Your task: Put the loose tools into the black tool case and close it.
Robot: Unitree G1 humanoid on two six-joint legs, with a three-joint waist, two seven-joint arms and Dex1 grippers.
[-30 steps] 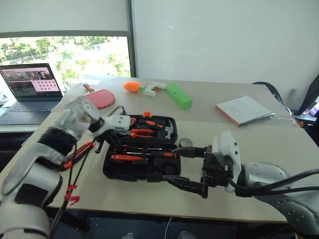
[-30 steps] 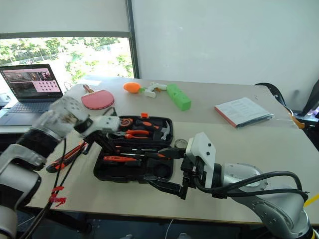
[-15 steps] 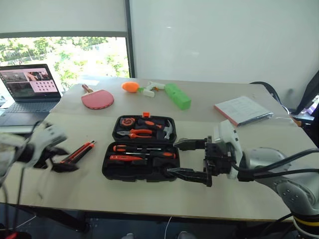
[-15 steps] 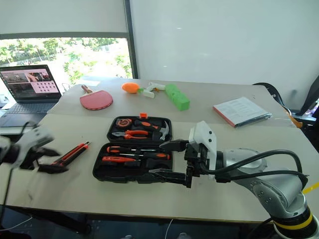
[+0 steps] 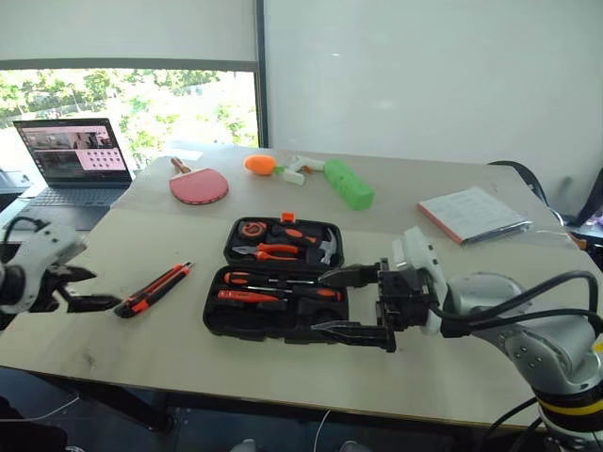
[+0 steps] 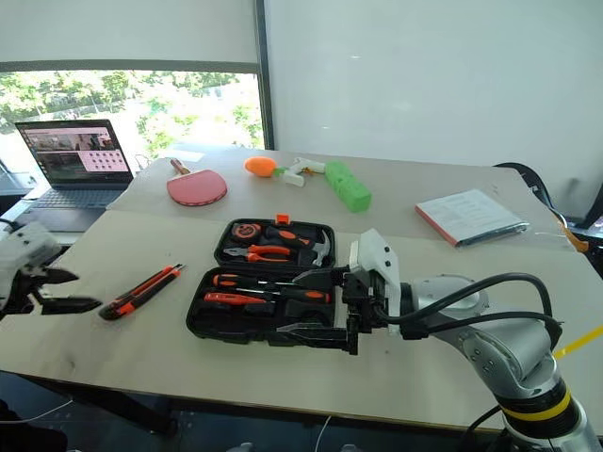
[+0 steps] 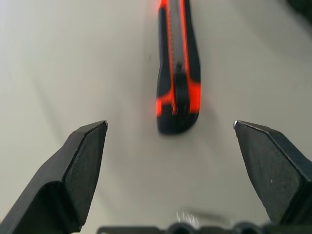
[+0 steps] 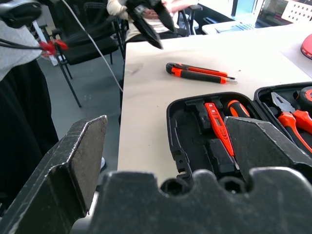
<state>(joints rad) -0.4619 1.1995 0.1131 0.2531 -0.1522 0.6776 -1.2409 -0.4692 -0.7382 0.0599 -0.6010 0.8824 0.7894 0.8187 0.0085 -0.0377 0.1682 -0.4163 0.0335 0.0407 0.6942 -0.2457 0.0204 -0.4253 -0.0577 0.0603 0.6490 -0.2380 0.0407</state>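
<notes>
Left wrist view alone shows the utility knife (image 7: 178, 68) between open claw fingers (image 7: 83, 161).

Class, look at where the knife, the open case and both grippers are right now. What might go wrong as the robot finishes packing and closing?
1. The utility knife lies flat near the table edge; the open left gripper might nudge it off instead of gripping.
2. The open right gripper hovers by the black tool case; it may shove the case.
3. Unseated screwdrivers might block the lid.

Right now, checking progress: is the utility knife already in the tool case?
No. The utility knife lies on the table, apart from the open tool case.
</notes>
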